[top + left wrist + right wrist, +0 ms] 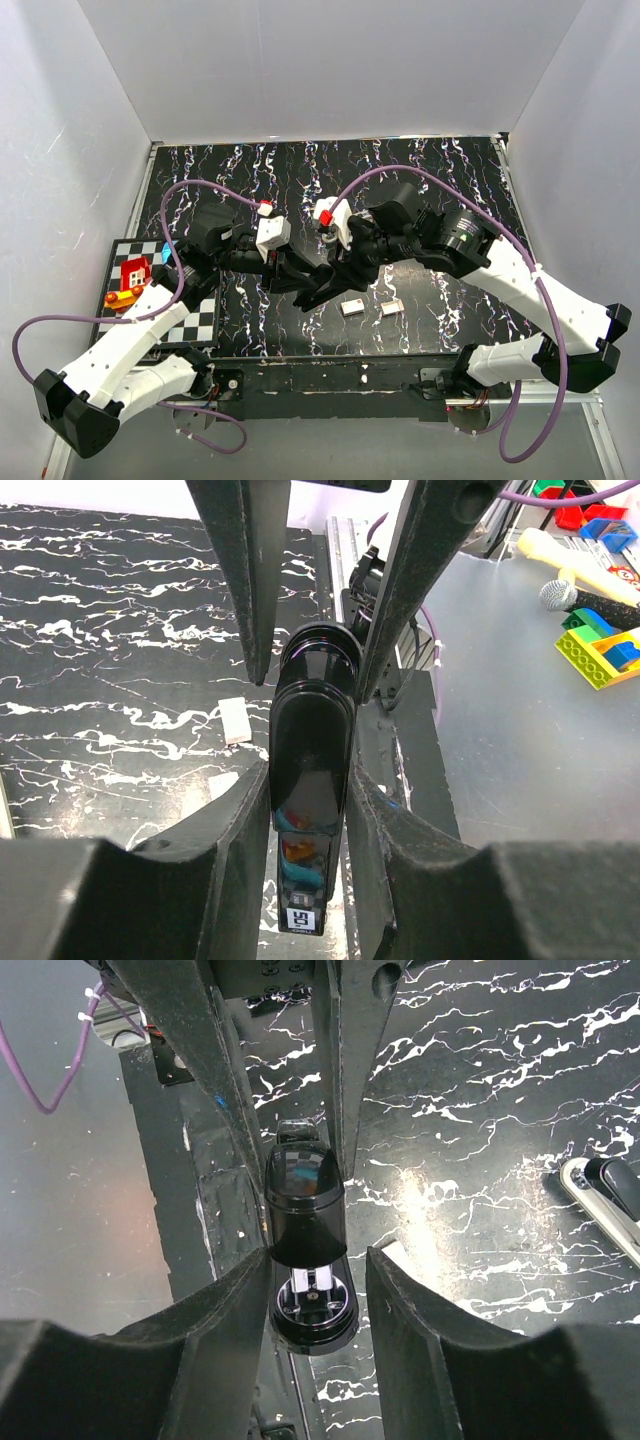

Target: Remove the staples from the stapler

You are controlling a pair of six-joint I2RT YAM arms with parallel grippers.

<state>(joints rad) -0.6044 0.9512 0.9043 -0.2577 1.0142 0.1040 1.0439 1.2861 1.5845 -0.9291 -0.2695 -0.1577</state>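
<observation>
Plainly the risk lies in the coming shared grip: if the left gripper and right gripper pull or twist unevenly, the small, slim, glossy-black stapler with silvery metal parts could slip from the pads and drop. The left is closed narrowly on it and the right is still closing around it, one at each end. The left holds it over the black white-veined table, near the middle of its near edge and close to two small white rectangular blocks.
</observation>
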